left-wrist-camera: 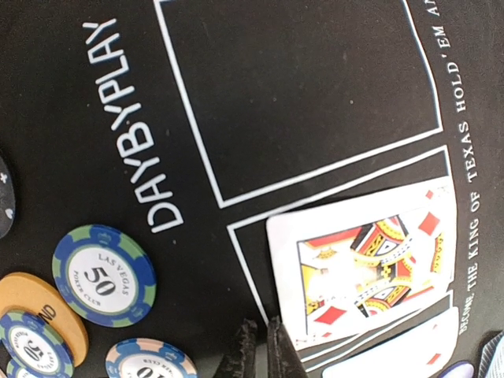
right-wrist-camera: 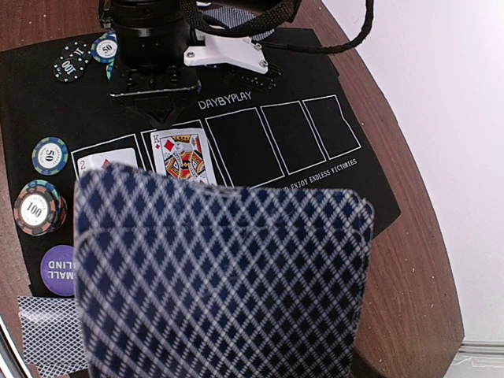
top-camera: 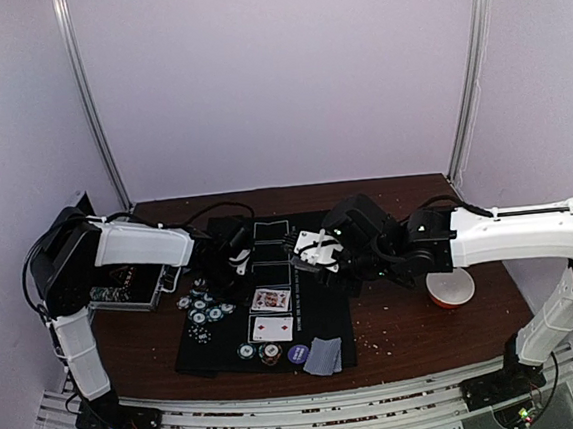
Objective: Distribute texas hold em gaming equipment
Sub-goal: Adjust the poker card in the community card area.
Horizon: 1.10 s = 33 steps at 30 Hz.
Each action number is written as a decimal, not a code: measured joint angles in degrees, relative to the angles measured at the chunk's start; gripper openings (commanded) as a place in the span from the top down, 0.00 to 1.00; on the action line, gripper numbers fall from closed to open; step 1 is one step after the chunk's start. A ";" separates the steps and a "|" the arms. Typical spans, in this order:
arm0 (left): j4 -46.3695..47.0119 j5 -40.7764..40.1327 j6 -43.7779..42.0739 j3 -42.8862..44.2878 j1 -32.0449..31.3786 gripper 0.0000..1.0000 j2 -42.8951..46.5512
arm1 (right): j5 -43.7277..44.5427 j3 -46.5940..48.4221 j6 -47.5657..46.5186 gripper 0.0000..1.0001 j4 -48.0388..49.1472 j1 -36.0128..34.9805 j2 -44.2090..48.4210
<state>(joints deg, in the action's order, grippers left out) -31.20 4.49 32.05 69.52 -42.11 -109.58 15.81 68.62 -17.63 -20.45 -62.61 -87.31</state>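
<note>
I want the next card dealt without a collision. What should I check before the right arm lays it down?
1. Right gripper grips a playing card: ok.
2. Only one card in the grip: cannot tell; a second edge shows along its top.
3. Third slot, beside the king of diamonds, bare: ok.
4. Held card's face up, like the dealt ones: no; its back shows.
5. Left gripper clear of the path: cannot tell; it hangs shut just beside the row.
</note>
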 measured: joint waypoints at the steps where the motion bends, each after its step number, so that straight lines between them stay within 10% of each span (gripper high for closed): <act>1: 0.04 0.20 0.00 -0.09 0.00 0.92 0.07 | 0.00 0.00 0.00 0.55 0.00 0.00 0.00; 33: 2.49 4.94 0.17 -4.61 -0.39 0.89 3.56 | -0.04 0.11 -0.07 0.55 -0.28 0.02 0.00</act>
<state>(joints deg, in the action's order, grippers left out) -28.71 9.43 32.23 64.90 -42.50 -106.02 15.77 68.73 -17.69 -20.73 -62.59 -87.31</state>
